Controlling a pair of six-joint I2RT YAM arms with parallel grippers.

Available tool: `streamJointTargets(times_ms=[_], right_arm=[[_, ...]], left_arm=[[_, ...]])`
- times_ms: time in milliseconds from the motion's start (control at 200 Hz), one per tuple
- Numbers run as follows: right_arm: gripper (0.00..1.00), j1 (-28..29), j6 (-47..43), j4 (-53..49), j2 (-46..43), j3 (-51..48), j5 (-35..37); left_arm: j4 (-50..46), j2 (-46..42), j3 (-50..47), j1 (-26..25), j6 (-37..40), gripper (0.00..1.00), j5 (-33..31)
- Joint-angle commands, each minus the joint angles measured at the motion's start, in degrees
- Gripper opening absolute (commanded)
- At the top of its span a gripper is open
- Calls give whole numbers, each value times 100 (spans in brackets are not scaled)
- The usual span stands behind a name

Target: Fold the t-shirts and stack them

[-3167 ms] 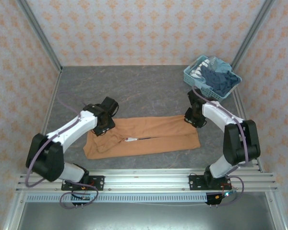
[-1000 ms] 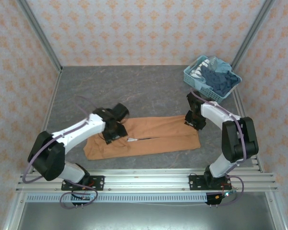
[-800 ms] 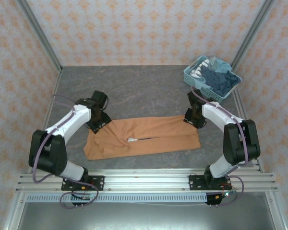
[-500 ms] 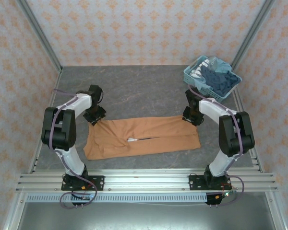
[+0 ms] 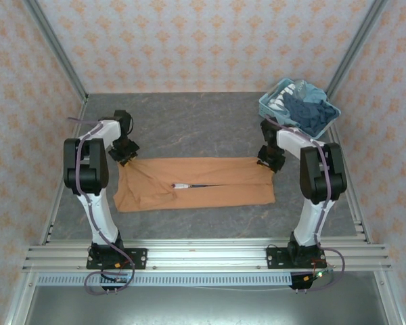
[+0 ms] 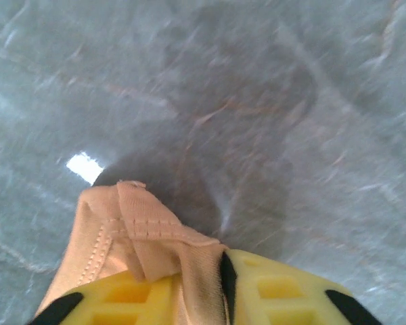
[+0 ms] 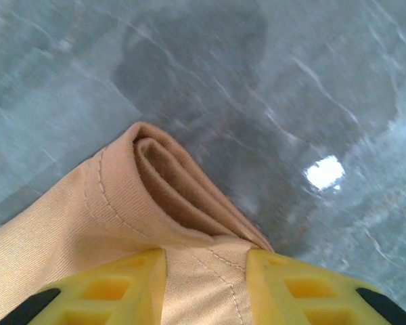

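Grey marbled table point(image 5: 210, 122). Orange-tan t-shirt point(image 5: 196, 186) lies mid-table, folded into a long flat band. Light-blue basket point(image 5: 269, 112) at far right corner, dark blue cloth point(image 5: 312, 114) inside. Left gripper point(image 5: 125, 154) clamped on band's far-left corner, right gripper point(image 5: 269, 161) part open on far-right corner

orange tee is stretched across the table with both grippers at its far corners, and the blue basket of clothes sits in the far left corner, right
Not quite. The top external view shows the blue basket in the far right corner of the table, not the left. The rest holds: the orange tee lies stretched across, with the left gripper and the right gripper each at a far corner.
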Motion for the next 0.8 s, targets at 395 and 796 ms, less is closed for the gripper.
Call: streamJointTargets(times_ms=[395,796], right_arm=[[48,165,-405,4,-771,477,-12],[55,374,190,-415,-2850,-1566,-85]], left_arm=[[65,-2468,-1180,-192,73,55,-301],[-479,-4992,-3963,-785,-1524,47,673]])
